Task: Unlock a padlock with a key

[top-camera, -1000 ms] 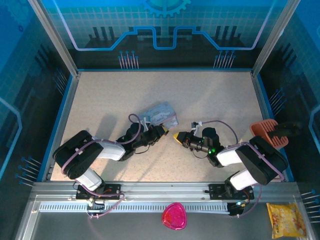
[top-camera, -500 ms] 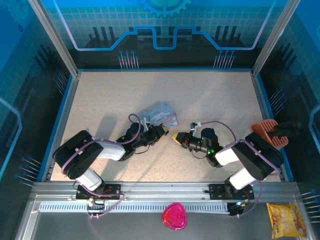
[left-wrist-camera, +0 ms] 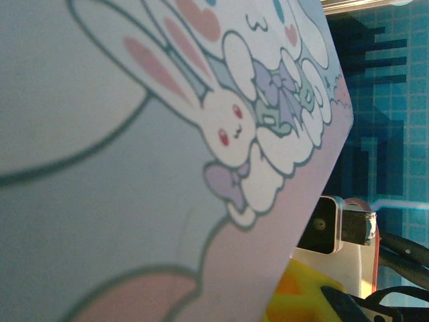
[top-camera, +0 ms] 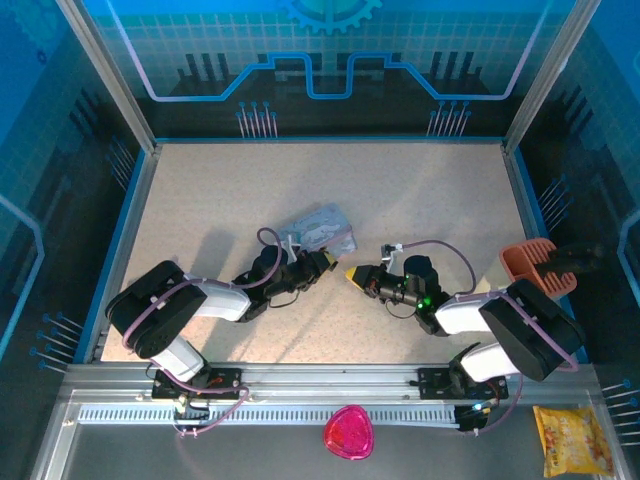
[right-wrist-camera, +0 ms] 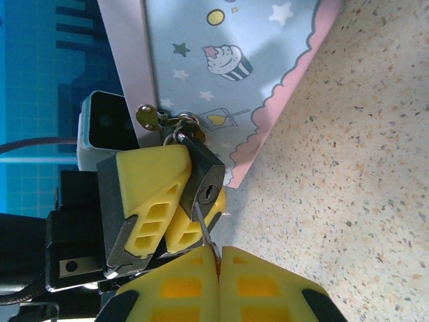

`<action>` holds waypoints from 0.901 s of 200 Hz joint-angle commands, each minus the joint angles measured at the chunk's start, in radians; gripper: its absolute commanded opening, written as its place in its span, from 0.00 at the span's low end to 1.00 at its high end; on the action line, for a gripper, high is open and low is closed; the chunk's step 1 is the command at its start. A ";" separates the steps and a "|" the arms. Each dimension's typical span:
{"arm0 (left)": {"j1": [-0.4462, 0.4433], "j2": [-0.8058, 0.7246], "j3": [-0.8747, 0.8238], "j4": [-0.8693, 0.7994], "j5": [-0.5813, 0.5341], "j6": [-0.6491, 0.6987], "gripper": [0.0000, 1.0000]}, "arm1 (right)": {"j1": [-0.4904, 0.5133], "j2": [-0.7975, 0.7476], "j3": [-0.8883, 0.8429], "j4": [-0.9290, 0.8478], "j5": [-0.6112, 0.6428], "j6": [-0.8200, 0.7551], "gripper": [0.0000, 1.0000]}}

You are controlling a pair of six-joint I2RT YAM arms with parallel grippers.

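Observation:
The padlock [right-wrist-camera: 201,176], a small dark body with its keyhole facing me, is clamped between the yellow fingers [right-wrist-camera: 151,191] of my left gripper [right-wrist-camera: 200,186]. Its thin shackle [right-wrist-camera: 179,129] hooks through the clasp of the pastel cartoon tin [right-wrist-camera: 221,67]. The slim key [right-wrist-camera: 206,228] sticks out of my right gripper [right-wrist-camera: 219,258], which is shut on it. The key's tip touches the padlock's face just below the keyhole. In the top view the left gripper [top-camera: 325,262] and right gripper [top-camera: 352,273] meet tip to tip beside the tin [top-camera: 320,228].
The tin's bunny-printed lid [left-wrist-camera: 167,134] stands close in front of the left wrist camera. An orange-red scoop-like object [top-camera: 528,262] lies at the table's right edge. A pink item [top-camera: 348,432] and a yellow snack bag [top-camera: 572,438] lie in front of the arm bases.
The right arm's rear links shifted a little; both grippers stay tip to tip by the tin, holding the same things.

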 commanded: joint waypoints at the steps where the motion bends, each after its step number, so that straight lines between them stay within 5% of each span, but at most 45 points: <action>1: -0.001 -0.022 0.019 0.050 0.017 -0.003 0.00 | 0.011 -0.007 0.027 -0.040 0.004 -0.030 0.00; 180: -0.005 -0.073 -0.004 0.031 0.004 -0.018 0.00 | 0.014 0.015 0.039 -0.015 0.004 -0.026 0.00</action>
